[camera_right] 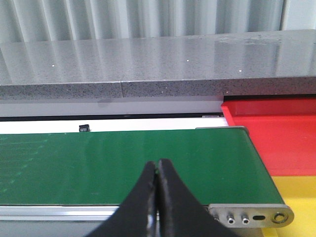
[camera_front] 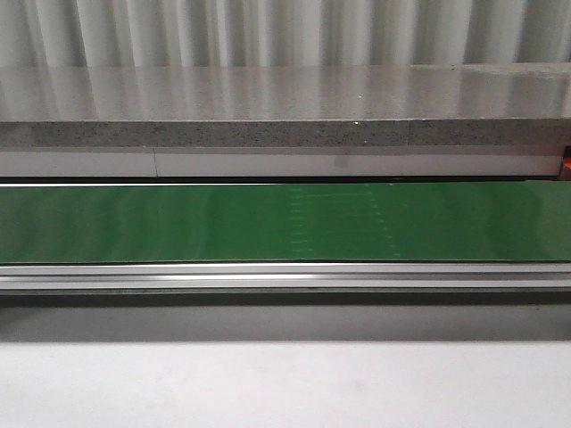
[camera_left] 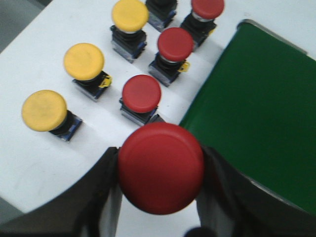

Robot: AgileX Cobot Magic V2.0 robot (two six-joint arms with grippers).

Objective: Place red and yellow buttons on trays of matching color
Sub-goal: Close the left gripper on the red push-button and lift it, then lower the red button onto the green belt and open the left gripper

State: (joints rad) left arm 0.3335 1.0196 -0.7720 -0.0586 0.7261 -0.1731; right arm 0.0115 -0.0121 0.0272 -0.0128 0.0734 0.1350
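Note:
In the left wrist view my left gripper (camera_left: 160, 170) is shut on a red button (camera_left: 160, 167), held above the white table beside the green belt (camera_left: 261, 113). On the table below stand three more red buttons (camera_left: 141, 93) (camera_left: 175, 44) (camera_left: 207, 7) and three yellow buttons (camera_left: 44, 109) (camera_left: 84, 61) (camera_left: 130, 14). In the right wrist view my right gripper (camera_right: 158, 164) is shut and empty over the green belt (camera_right: 123, 163). Past the belt's end lie the red tray (camera_right: 276, 136) and the yellow tray (camera_right: 296, 190). Neither gripper shows in the front view.
A green conveyor belt (camera_front: 285, 221) runs across the front view, edged by an aluminium rail (camera_front: 285, 276). Behind it runs a grey stone ledge (camera_front: 285, 107). Only the black base of another button (camera_left: 160, 5) shows at the edge of the left wrist view.

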